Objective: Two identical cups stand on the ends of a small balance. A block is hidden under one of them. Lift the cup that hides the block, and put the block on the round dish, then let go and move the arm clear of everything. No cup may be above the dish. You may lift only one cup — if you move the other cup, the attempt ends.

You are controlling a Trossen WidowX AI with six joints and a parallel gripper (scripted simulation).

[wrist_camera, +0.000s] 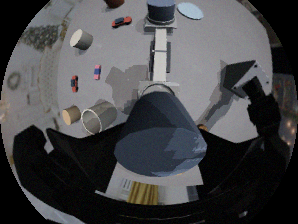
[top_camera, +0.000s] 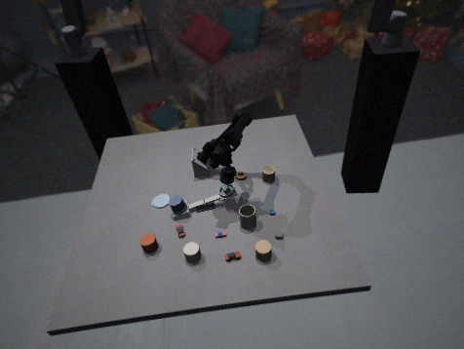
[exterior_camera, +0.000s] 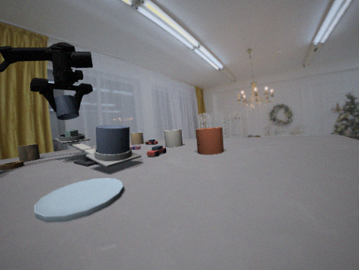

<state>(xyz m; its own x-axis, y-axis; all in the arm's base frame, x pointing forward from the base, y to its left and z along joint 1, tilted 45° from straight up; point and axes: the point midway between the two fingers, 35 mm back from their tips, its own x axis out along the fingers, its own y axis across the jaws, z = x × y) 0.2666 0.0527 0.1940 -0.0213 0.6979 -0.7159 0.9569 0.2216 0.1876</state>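
Note:
My gripper [top_camera: 227,175] [exterior_camera: 68,105] is shut on a blue-grey cup [exterior_camera: 68,109] [wrist_camera: 160,150], slightly tilted, in the air above one end of the balance [top_camera: 205,201] [exterior_camera: 84,147] [wrist_camera: 160,62]. A small green block [top_camera: 225,189] [exterior_camera: 71,133] sits uncovered on that raised end, below the held cup; in the wrist view the cup hides it. The other blue-grey cup [top_camera: 177,204] [exterior_camera: 112,140] [wrist_camera: 161,12] stands on the lower end. The pale blue round dish [top_camera: 160,200] [exterior_camera: 79,197] [wrist_camera: 191,10] lies beside that lower end, with nothing on it.
A wide grey open container [top_camera: 248,219] [wrist_camera: 99,119] stands near the block's end. An orange cylinder [top_camera: 149,244] [exterior_camera: 210,141], a white one [top_camera: 192,252] [exterior_camera: 173,138] and a tan one [top_camera: 263,251] stand farther out, with toy cars between. A ring [top_camera: 241,173] lies near the arm.

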